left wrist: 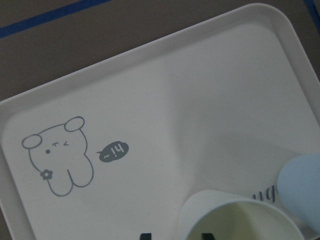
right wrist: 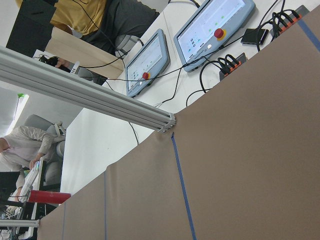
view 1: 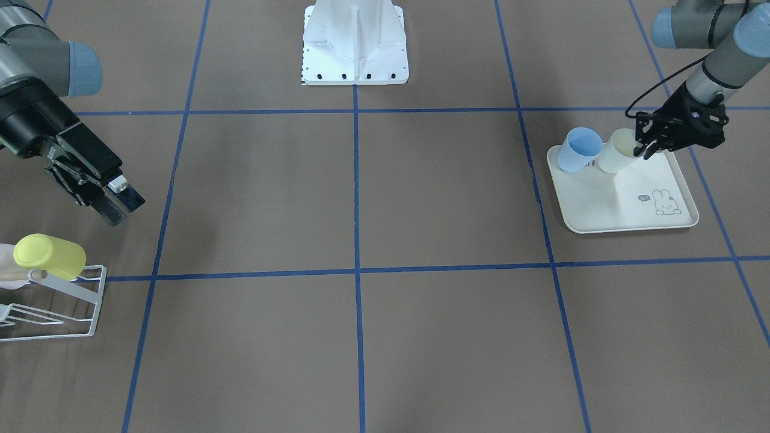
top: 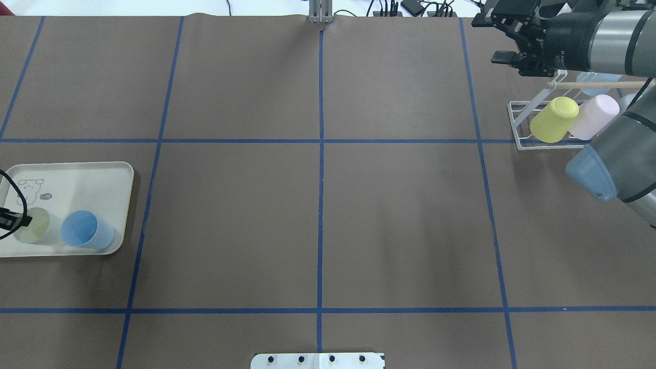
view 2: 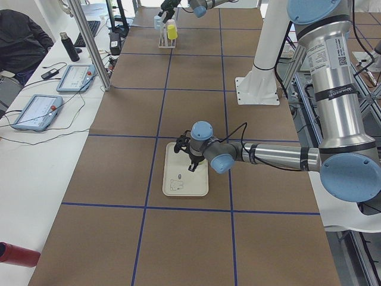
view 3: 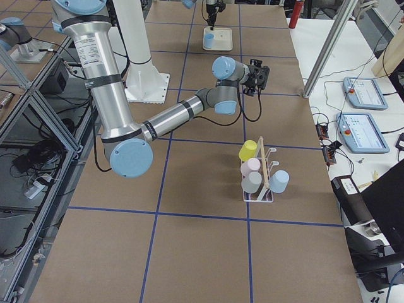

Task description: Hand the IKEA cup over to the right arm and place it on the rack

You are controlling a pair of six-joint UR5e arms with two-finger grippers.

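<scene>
Exterior front-facing view: left gripper (view 1: 645, 147) sits at the rim of the upright cream cup (view 1: 612, 161) on the tray (view 1: 613, 204), upper right (clamped or not, can't tell), right gripper (view 1: 123, 209) open, empty, far left near the rack (view 1: 90, 294).

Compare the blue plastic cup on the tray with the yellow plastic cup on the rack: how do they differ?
Pose: the blue plastic cup stands upright, mouth up; the yellow plastic cup is tilted, mouth down, base showing. Place: the blue cup sits on the cream rabbit-print tray; the yellow cup hangs on the white wire rack. Both share the same plain tapered shape.
</scene>
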